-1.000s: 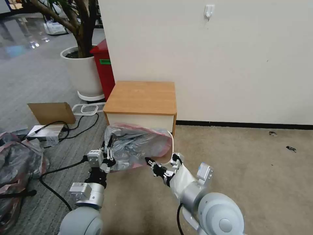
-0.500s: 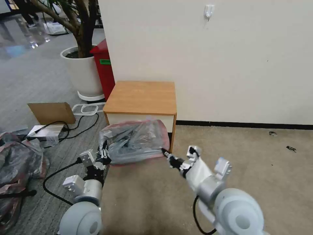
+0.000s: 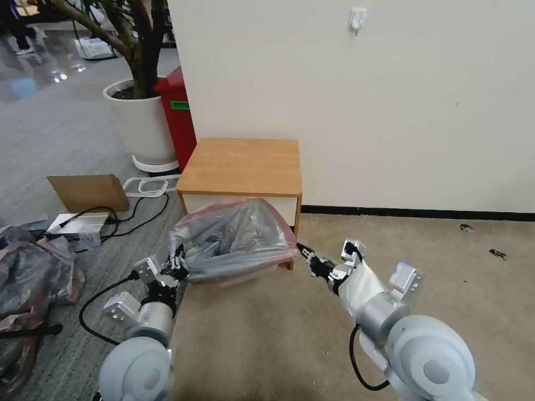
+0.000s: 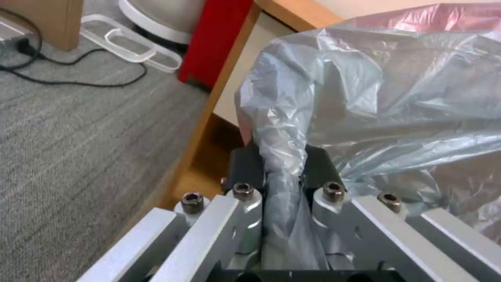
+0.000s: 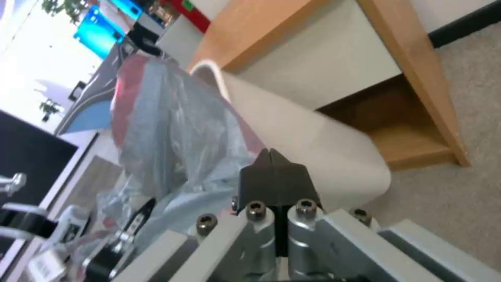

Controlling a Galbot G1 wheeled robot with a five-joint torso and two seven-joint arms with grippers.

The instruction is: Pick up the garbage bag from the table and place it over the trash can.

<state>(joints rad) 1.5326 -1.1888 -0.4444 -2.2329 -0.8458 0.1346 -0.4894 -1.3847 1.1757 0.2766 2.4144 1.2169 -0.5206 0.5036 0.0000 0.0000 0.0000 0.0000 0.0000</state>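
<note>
Garbage bag (image 3: pixel 234 242) draped over trash can (image 5: pixel 313 137), in front of bench (image 3: pixel 242 165). Left gripper (image 3: pixel 177 266) pinching bag edge; right gripper (image 3: pixel 306 256) pressed together, pinching bag's right edge, beside can. Advice: pull rim down evenly over can lip before letting go.

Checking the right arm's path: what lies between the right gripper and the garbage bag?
Nothing: in the head view the tips of the right gripper reach right up to the garbage bag.
</note>
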